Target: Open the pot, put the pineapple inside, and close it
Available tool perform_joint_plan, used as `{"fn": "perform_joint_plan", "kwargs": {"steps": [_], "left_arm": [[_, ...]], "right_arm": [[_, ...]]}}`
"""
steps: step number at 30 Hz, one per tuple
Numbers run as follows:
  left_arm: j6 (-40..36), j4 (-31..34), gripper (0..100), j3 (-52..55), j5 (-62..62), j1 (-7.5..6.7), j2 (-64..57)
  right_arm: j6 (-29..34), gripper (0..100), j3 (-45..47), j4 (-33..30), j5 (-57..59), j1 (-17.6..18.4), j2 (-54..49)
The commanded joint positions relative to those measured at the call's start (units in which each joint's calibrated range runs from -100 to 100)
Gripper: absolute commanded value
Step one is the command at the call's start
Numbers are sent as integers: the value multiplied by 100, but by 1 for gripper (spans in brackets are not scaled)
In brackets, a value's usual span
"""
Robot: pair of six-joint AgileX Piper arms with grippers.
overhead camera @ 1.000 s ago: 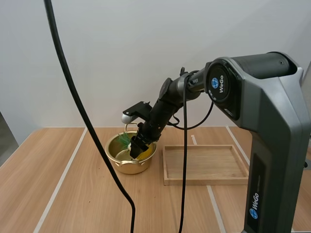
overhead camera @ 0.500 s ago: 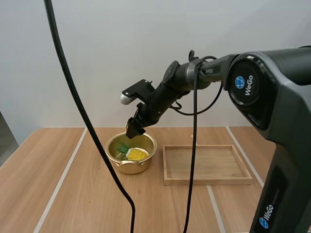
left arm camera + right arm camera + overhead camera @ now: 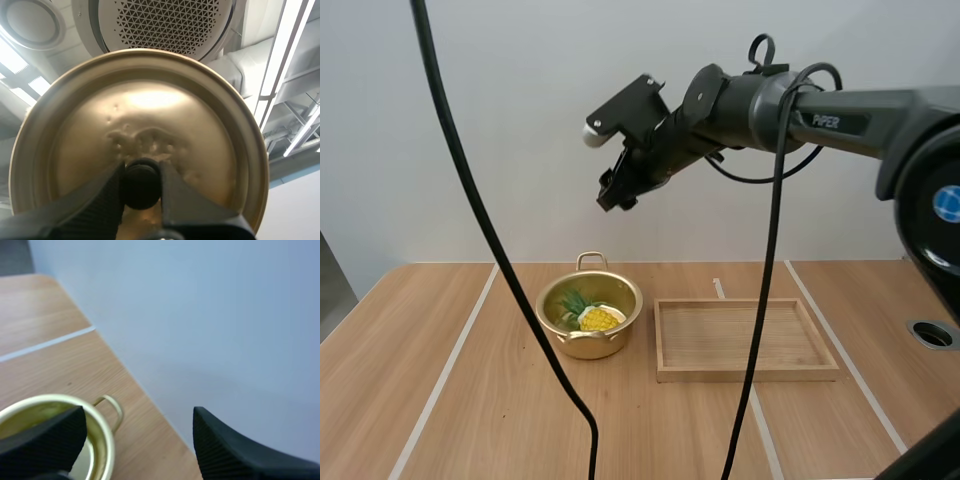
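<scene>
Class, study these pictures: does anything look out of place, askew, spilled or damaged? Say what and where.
Only the lid: its metal looks dimpled and uneven around the knob that the left pincer pinches. The pineapple lies inside the pot, nothing spilled; the tray sits square.

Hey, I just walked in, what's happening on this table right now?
The pineapple lies inside the open gold pot, beside a wooden tray. The right gripper hangs open high above the pot, holding nothing. The left gripper pinches the lid by its black knob. Closing the pot is not yet done.
</scene>
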Motion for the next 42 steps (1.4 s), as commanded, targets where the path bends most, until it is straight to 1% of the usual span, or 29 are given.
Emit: {"fn": "perform_joint_plan", "kwargs": {"steps": [1, 3, 5, 6, 7, 9, 13, 17, 19, 21, 22, 25, 28, 34, 40, 42], "left_arm": [[-2, -35, 0, -27, 643, 7, -14], [-2, -58, 0, -27, 756, 7, -3], [-102, -70, 0, -27, 790, 7, -3], [-171, -70, 0, -27, 791, 7, -3], [-247, -70, 0, -27, 791, 7, -3], [-345, -70, 0, -27, 791, 7, -3], [-354, -70, 0, -14, 1065, 7, 104], [-494, -70, 0, 20, 2587, 7, 309], [-578, -70, 0, 148, 3045, 7, 348], [-615, -70, 0, 273, 3216, 7, 378], [-637, 30, 0, 521, 3622, 7, 423], [-704, 194, 0, 1006, 4254, 7, 463], [-750, 267, 0, 1569, 4741, 7, 486], [-937, 294, 0, 2882, 4873, 7, 501], [-974, 316, 0, 4114, 4873, 7, 632], [-974, 316, 0, 4496, 4873, 7, 736]], "right_arm": [[516, 95, -35, -96, -1190, -201, -744], [742, 76, -35, -96, -1491, -332, -1107], [929, 46, -35, -96, -1651, -506, -1449], [1077, 25, -35, -96, -1694, -608, -1580], [1245, 0, -35, -96, -1694, -718, -1734], [1637, 0, -35, -96, -1694, -953, -2013], [1792, 0, -35, -96, -1756, -1293, -2438], [1825, 0, -35, -96, -1773, -1486, -2774], [1834, 0, -35, -96, -1773, -1549, -2926], [1834, 0, -35, -96, -1773, -1577, -3058], [1834, 0, -35, -96, -1773, -1574, -3127], [1834, 0, -35, -141, -2028, -1574, -3672], [1834, 0, -35, -188, -2028, -1574, -3785], [1865, 0, -35, -315, -2028, -1584, -3844], [2348, 0, -35, -315, -2363, -1749, -3844], [2420, 0, -35, -315, -2424, -1772, -3844]]}}
